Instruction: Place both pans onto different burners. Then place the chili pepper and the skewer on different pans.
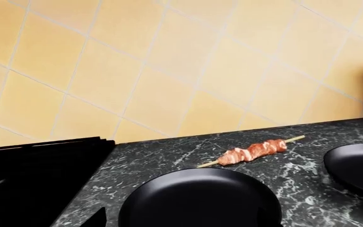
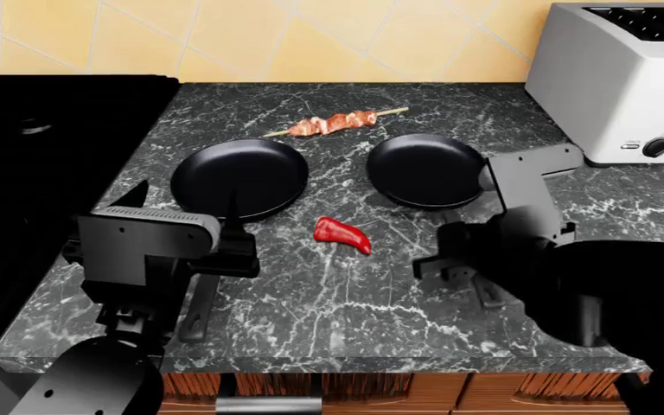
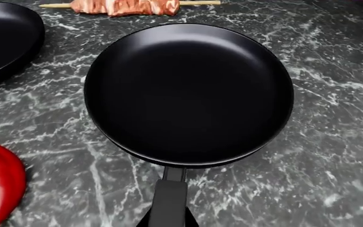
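Both pans sit on the counter, nothing in either. Left pan (image 2: 239, 177): handle runs back toward the robot, under the left gripper (image 2: 200, 298). Jaws hidden behind the wrist body in the head view and only dark tips show in the left wrist view, so can't tell if it's released or grasping. Right pan (image 2: 427, 169): handle points at the right gripper (image 2: 488, 290); in the right wrist view the handle (image 3: 168, 201) runs between the dark tips at the frame edge, contact not readable, grip state unknown.

Chili pepper (image 2: 342, 234) lies on bare countertop (image 2: 344, 303) between the two arms, just beside both pans, touching neither.

Skewer (image 2: 335, 122) lies beyond the pans, tilted.

Dark marble top. Stove (image 2: 44, 147) at left, white toaster (image 2: 626, 78) far right, yellow tile wall (image 2: 309, 39) behind.
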Robot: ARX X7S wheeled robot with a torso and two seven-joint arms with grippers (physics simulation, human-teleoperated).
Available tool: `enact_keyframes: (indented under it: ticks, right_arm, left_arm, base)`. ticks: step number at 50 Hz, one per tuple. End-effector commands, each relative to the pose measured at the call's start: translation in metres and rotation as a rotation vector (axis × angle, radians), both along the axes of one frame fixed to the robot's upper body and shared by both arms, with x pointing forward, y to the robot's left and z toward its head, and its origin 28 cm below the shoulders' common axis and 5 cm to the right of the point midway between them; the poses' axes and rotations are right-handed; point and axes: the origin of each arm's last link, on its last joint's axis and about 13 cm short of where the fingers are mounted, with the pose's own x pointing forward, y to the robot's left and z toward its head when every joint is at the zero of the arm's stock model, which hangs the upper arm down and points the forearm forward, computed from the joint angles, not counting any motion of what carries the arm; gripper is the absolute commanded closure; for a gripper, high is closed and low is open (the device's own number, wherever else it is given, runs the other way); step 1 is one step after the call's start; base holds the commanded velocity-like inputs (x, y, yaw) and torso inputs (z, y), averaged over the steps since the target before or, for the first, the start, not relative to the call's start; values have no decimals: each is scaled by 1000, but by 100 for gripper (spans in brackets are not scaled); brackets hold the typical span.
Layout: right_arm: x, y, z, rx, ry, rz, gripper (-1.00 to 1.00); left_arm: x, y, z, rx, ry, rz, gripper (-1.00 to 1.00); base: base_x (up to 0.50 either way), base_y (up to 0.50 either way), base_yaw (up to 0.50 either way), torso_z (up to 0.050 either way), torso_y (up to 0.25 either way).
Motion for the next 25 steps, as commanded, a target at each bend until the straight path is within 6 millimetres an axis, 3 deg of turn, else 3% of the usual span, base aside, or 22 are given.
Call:
enact_keyframes:
  ticks: [1,12,25]
  right_arm:
    - [-10,-4,22,-30,-135,-96,100]
    - [-16,-6,32,-28,-177,-95,100]
    - [-19,-8,39,-32,-194,-80,100]
  left_arm:
    - [-1,0,1,4,0,1,-100]
    - [2,-3,18,70,54,-8,-100]
    - [0,-4,41,28,293,-77,-100]
  base:
    - [0,0,0,0,0]
    - [0,0,0,0,2]
    - [0,0,0,0,2]
